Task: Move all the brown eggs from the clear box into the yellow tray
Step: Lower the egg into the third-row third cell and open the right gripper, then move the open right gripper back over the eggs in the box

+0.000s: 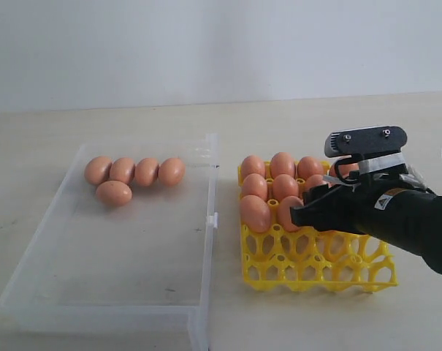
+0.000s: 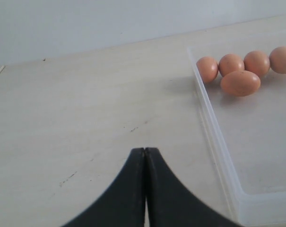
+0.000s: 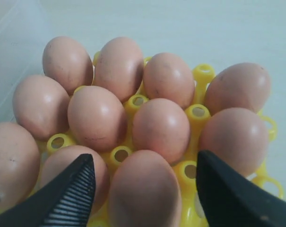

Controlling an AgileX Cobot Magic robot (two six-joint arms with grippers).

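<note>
Nearest the exterior camera stand the front wall of the clear box point(image 1: 96, 313) and the bare front cells of the yellow tray point(image 1: 315, 270). They sit just beside each other on the pale table point(image 1: 315, 110), the box on the left.

Over the tray's middle, the right gripper point(image 1: 299, 214) reaches in from the right. A small white sticker point(image 1: 383, 202) with a triangle mark sits on its black body, the print too small to read. Its jaws are spread wide. In the right wrist view the ribbed fingers point(image 3: 69, 198) flank one brown egg point(image 3: 143, 191) seated in a cell, with a gap on each side, so they grip nothing.

Eleven brown eggs point(image 3: 161, 127) fill the tray's far rows. Beyond, at the far end of the box, five more point(image 1: 146, 172) huddle together, four in a row and one just in front.

Seen only in its own wrist view, the left gripper point(image 2: 144, 150) hangs over bare table beside the box's outer wall, jaws pressed together and empty.
</note>
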